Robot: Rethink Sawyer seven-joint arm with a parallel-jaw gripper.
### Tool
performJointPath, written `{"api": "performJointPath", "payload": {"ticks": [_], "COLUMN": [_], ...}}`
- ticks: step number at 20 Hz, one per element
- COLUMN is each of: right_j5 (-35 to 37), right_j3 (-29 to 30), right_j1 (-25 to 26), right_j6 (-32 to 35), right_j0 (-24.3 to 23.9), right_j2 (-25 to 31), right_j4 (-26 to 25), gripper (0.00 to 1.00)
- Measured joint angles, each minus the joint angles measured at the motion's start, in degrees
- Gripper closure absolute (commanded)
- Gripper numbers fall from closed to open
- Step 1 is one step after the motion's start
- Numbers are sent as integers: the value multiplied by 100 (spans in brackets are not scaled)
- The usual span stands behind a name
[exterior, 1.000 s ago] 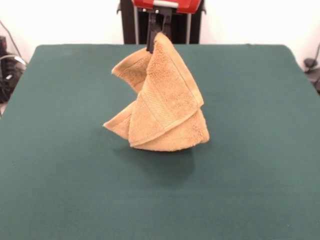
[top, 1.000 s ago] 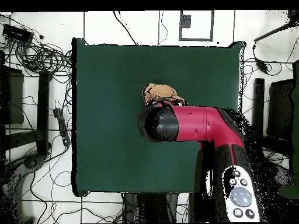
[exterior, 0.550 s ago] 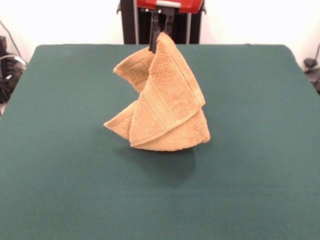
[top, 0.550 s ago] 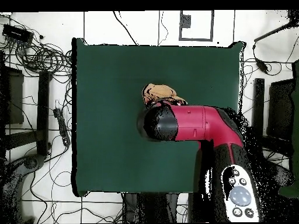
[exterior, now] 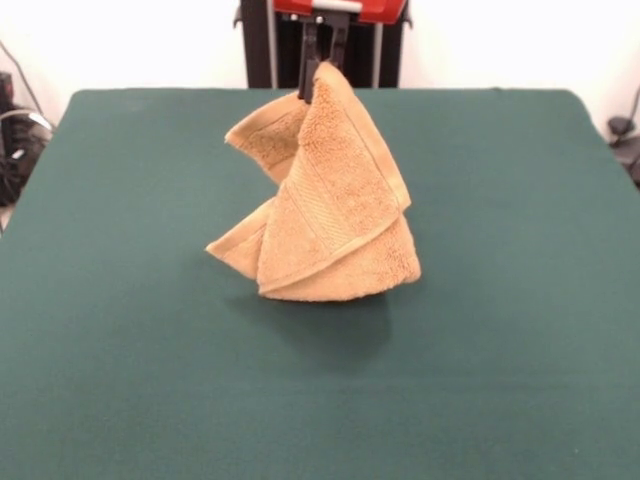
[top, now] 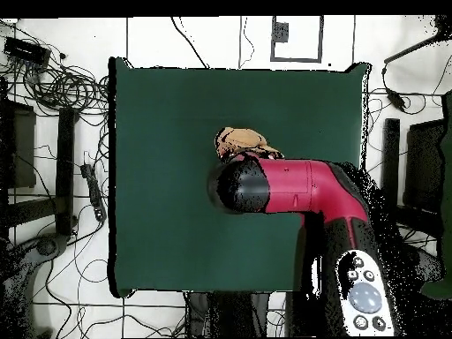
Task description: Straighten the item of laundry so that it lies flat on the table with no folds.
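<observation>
We see the gripper (exterior: 322,62) pinching the towel's (exterior: 325,200) top corner, the cloth hanging in folds over the table (exterior: 120,330). From overhead the arm (top: 291,188) hides most of the towel.

Bare table (exterior: 120,380) all round the peaked towel (exterior: 330,210)

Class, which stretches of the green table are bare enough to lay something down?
The dark green cloth-covered table is bare on every side of the mustard terry-cloth towel: front, both sides, and behind it. Only the middle is crowded, where the black gripper holds the towel's peak.
</observation>
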Motion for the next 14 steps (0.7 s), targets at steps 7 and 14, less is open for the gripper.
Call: {"api": "performJointPath", "payload": {"ticks": [7, 14], "right_j5": [0, 0], "right_j3": [3, 3], "right_j1": [-84, -73], "right_j6": [0, 0], "right_j0": [-16, -17], "right_j2": [116, 141], "right_j4": [0, 0], "gripper": [100, 100]}}
